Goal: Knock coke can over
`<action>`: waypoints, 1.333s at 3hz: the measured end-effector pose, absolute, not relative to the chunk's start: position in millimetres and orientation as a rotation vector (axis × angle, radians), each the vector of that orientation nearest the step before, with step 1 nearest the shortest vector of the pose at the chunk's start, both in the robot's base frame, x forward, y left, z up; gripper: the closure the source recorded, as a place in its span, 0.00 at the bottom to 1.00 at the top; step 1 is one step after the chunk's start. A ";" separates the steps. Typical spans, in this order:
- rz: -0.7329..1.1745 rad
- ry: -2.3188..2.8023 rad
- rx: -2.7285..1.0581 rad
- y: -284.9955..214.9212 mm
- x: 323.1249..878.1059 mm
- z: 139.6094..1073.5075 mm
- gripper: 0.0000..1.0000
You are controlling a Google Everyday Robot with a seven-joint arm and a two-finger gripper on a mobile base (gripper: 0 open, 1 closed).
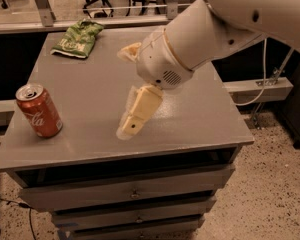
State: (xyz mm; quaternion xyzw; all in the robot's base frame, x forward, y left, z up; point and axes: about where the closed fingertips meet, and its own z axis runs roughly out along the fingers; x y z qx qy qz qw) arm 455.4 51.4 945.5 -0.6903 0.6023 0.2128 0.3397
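The coke can (39, 110), red with white cursive lettering and a silver top, stands upright near the front left edge of the grey table (90, 84). My gripper (126, 91) hangs over the middle of the table on the big white arm, well to the right of the can and not touching it. It is open and empty. Its lower cream finger (135, 113) points down towards the table's front, well above the surface.
A green chip bag (77, 39) lies at the table's back left corner. My arm (200, 34) covers the table's back right part. The table has drawers (135, 194) under its top. Office chairs and a rail stand behind.
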 end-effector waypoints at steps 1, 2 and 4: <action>0.551 1.570 -1.798 50.2 455.6 945.1 0.00; 0.616 1.515 -1.742 68.4 458.9 933.9 0.00; 0.841 1.329 -1.576 156.2 479.4 900.6 0.00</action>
